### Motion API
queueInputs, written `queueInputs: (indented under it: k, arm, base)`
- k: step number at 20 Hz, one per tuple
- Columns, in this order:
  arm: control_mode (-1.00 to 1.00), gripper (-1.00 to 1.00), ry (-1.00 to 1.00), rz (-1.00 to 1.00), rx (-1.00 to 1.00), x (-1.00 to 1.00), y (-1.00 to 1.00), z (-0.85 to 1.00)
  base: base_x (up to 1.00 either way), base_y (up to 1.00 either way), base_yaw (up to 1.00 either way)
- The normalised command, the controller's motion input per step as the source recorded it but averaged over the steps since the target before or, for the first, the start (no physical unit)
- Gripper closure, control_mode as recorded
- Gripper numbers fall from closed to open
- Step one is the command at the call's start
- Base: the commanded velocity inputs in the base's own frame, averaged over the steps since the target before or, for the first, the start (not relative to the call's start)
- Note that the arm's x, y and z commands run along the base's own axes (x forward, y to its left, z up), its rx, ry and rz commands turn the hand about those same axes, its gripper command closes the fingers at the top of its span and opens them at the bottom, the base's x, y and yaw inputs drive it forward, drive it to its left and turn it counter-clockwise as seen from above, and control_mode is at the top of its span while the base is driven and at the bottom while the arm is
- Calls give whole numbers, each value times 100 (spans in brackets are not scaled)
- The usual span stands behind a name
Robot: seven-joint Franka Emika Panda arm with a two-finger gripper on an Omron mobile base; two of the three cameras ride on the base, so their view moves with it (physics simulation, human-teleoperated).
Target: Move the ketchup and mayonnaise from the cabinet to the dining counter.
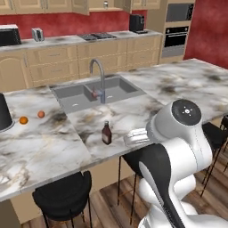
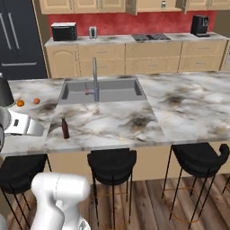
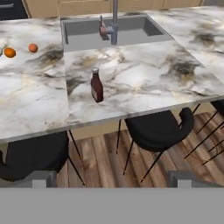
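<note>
The ketchup [image 1: 106, 133] [image 2: 65, 128] [image 3: 96, 85], a small dark red-brown bottle, stands upright on the dining counter [image 1: 40, 147] [image 2: 188, 108] [image 3: 144, 78] near its front edge, in front of the sink. My gripper [image 3: 114, 180] is open and holds nothing; it hangs back from the counter's front edge, above the stools, well apart from the bottle. The fingertips [image 3: 37, 178] stand wide apart. At the back, the tan cabinet [image 1: 80, 5] [image 2: 148, 5] has a door open; a small pale jar, apparently the mayonnaise [image 1: 105, 4] [image 2: 163, 4], stands inside.
A grey sink [image 1: 73, 95] [image 2: 108, 90] with a curved faucet [image 1: 99, 73] is set into the counter. Two oranges [image 1: 23, 120] [image 3: 9, 52] and a dark vessel [image 1: 3, 111] lie at its left. Black stools [image 1: 62, 196] [image 2: 112, 164] [image 3: 157, 129] stand along the front.
</note>
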Motion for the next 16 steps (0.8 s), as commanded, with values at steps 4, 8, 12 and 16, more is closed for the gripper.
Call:
queueInputs:
  k: [4,8,12,16]
  arm:
    - [100,-100,0,0,0,0,0,0]
    - [100,-100,0,0,0,0,0,0]
    - [100,-100,0,0,0,0,0,0]
    - [100,-100,0,0,0,0,0,0]
  base:
    - [-73,17,3]
    - [-35,62,1]
    - [-9,85,0]
    - [-3,86,0]
